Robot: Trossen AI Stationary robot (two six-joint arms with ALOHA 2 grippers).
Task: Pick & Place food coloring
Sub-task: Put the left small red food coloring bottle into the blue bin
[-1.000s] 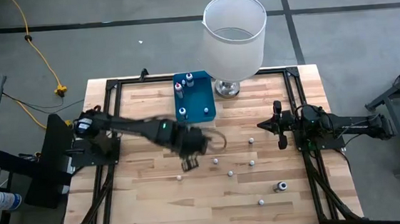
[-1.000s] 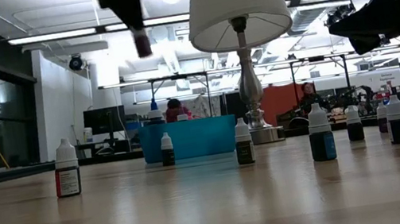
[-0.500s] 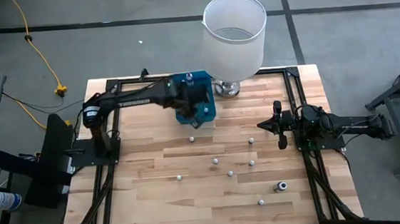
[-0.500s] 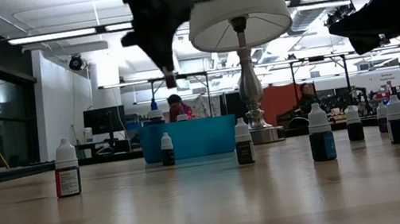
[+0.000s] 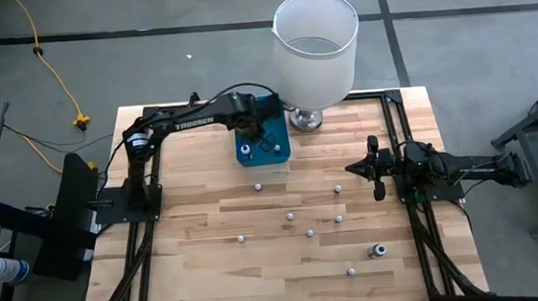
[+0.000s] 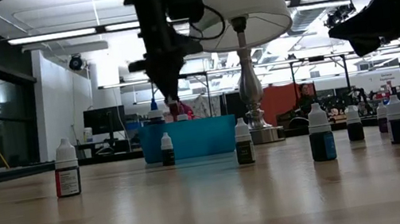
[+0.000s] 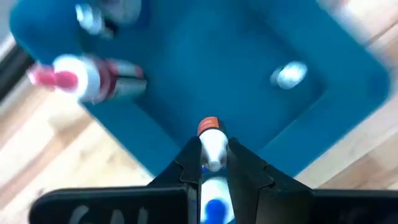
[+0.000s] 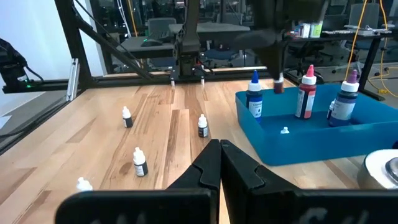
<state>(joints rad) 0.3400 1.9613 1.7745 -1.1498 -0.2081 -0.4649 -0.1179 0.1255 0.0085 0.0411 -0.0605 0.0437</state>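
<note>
- High view shows my table as the biggest thing, with the white lamp at its far edge and the blue tray just beside the lamp's base.
- My left arm reaches across to that tray; my left gripper hangs directly over it, clenched on one small food coloring bottle.
- That held bottle hangs long axis upright with its base pointing down at the tray floor, so I judge the coming move to be a straight lowering and release.
- Other bottles already stand in the tray, among them a pink-capped one, so I must set mine on the bare blue floor between them.
- My right gripper waits with its fingers pressed together and nothing in them, well apart at the table's right side.
- Loose bottles remain scattered mid-table, between the two arms.
</note>
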